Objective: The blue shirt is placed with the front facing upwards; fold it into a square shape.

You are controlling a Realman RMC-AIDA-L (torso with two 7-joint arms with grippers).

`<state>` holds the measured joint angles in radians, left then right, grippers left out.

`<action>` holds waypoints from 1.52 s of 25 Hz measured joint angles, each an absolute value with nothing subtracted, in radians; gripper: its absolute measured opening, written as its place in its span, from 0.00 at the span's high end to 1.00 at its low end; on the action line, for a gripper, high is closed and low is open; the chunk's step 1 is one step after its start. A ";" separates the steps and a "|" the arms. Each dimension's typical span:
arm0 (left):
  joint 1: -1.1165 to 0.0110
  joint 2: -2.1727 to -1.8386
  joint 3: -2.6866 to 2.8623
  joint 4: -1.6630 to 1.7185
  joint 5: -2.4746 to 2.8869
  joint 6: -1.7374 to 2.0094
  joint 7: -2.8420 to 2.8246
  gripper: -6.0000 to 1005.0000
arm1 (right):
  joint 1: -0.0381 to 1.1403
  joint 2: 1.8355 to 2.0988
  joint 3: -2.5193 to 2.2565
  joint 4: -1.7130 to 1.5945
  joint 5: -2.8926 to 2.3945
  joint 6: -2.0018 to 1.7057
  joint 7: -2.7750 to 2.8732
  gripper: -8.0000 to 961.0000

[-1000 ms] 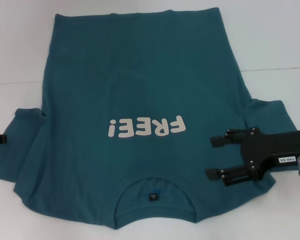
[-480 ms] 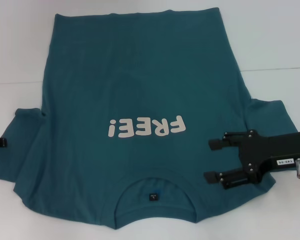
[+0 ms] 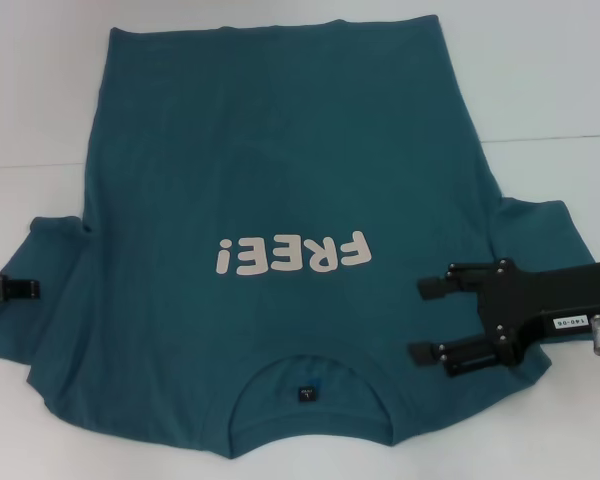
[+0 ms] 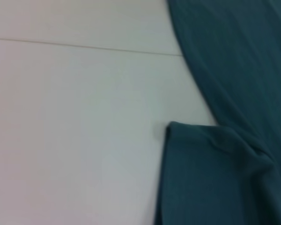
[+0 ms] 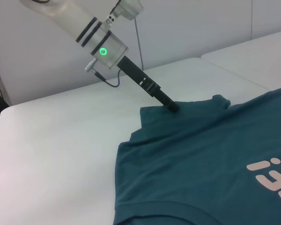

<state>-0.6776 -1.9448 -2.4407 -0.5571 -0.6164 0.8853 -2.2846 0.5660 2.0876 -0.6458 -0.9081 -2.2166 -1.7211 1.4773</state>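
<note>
The blue shirt (image 3: 280,170) lies spread flat on the white table, front up. Its pale "FREE!" print (image 3: 292,254) and its round neck with a small label (image 3: 306,393) are toward the near edge. My right gripper (image 3: 427,318) is open, its two black fingers pointing inward over the shirt's shoulder beside the right sleeve (image 3: 550,235). My left gripper (image 3: 15,289) reaches in from the left edge at the left sleeve (image 3: 50,320). The right wrist view shows that left gripper (image 5: 171,107) with its tip down on the sleeve's edge. The left wrist view shows the sleeve (image 4: 215,178) close below.
The white table (image 3: 560,80) shows around the shirt on all sides, with a seam line (image 3: 555,138) running across it. The left arm (image 5: 103,44) slants down over the table in the right wrist view.
My left gripper has moved inward, farther onto the left sleeve. The right gripper has not moved and stays open.
</note>
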 joint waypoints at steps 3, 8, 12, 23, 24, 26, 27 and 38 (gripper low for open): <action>-0.680 -1.945 -2.440 -0.556 -0.620 0.900 -2.280 0.27 | 0.566 2.087 -0.646 -0.908 -2.217 -1.714 1.477 0.02; -0.682 -1.945 -2.442 -0.561 -0.622 0.909 -2.280 0.27 | 0.566 2.086 -0.646 -0.907 -2.217 -1.711 1.477 0.02; -0.683 -1.944 -2.441 -0.561 -0.617 0.894 -2.278 0.27 | 0.566 2.086 -0.646 -0.906 -2.217 -1.709 1.477 0.02; -0.658 -1.947 -2.440 -0.594 -0.607 0.847 -2.279 0.27 | 0.566 2.086 -0.646 -0.911 -2.217 -1.709 1.478 0.02; -0.658 -1.948 -2.440 -0.592 -0.603 0.843 -2.279 0.27 | 0.566 2.086 -0.646 -0.910 -2.217 -1.709 1.478 0.02; -0.658 -1.951 -2.440 -0.588 -0.596 0.838 -2.278 0.28 | 0.566 2.086 -0.646 -0.910 -2.217 -1.711 1.479 0.02; -0.658 -1.952 -2.440 -0.587 -0.596 0.838 -2.278 0.28 | 0.566 2.086 -0.646 -0.910 -2.217 -1.711 1.480 0.02; -0.669 -1.960 -2.400 -0.562 -0.587 0.808 -2.276 0.28 | 0.566 2.086 -0.658 -0.911 -2.217 -1.709 1.493 0.02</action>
